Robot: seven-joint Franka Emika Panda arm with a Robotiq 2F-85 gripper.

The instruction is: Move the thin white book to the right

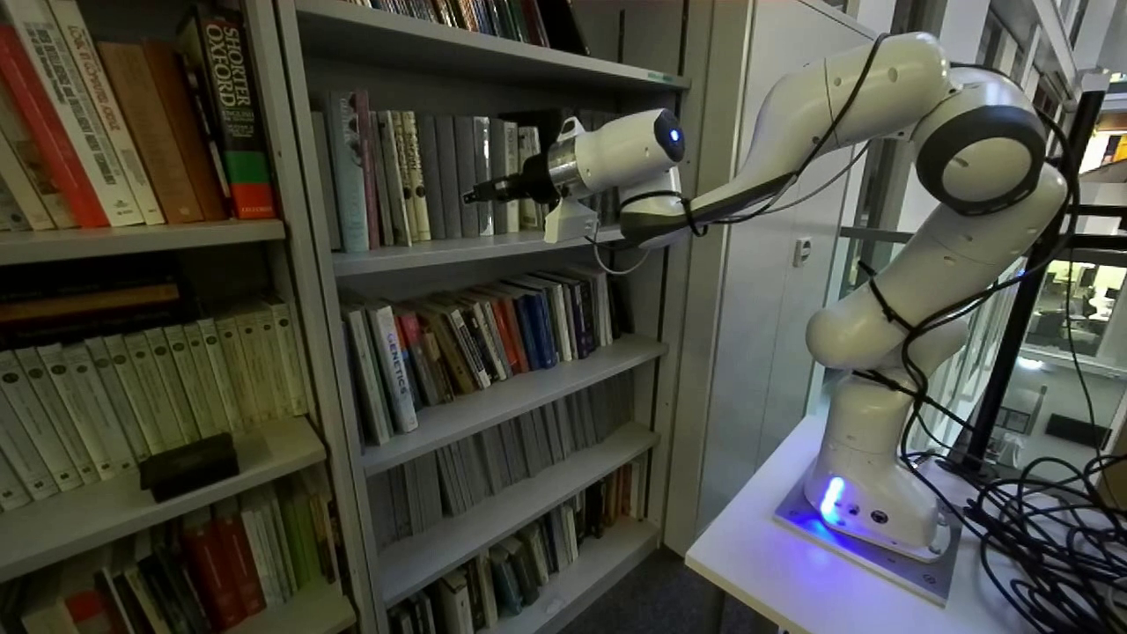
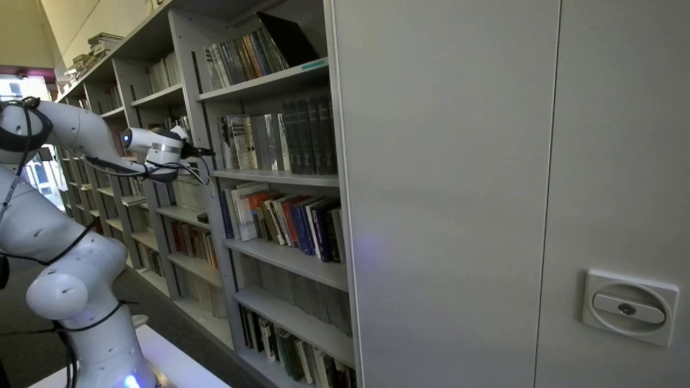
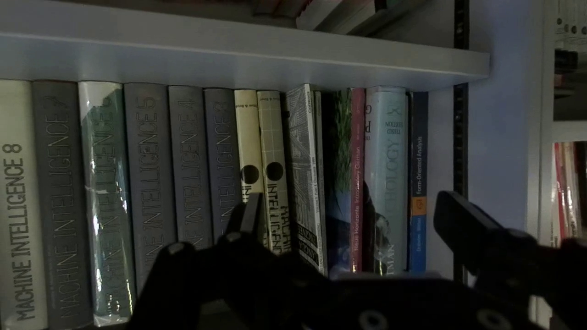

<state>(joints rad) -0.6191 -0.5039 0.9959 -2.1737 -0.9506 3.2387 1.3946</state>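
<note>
Shelves (image 1: 519, 392) of books (image 1: 534, 330) suggest a library.

Wht arm (image 1: 955, 251) w/ blk cables (image 1: 914, 333), blk claw (image 3: 348, 204).

In an exterior view a robot arm (image 2: 56, 221) rises by a white table (image 2: 175, 369), its gripper (image 2: 212, 153) showing just above the left front corner of a shelf (image 2: 277, 177). Grey and pale books (image 2: 259, 143) stand from that shelf's left edge to its middle, thick dark books (image 2: 310, 136) at its right end. Near the right edge of the shelf above (image 2: 264, 80), a black book or folder (image 2: 288, 39) leans. Right of the bookcase (image 2: 184, 59) is a grey cabinet front (image 2: 447, 194).
</note>
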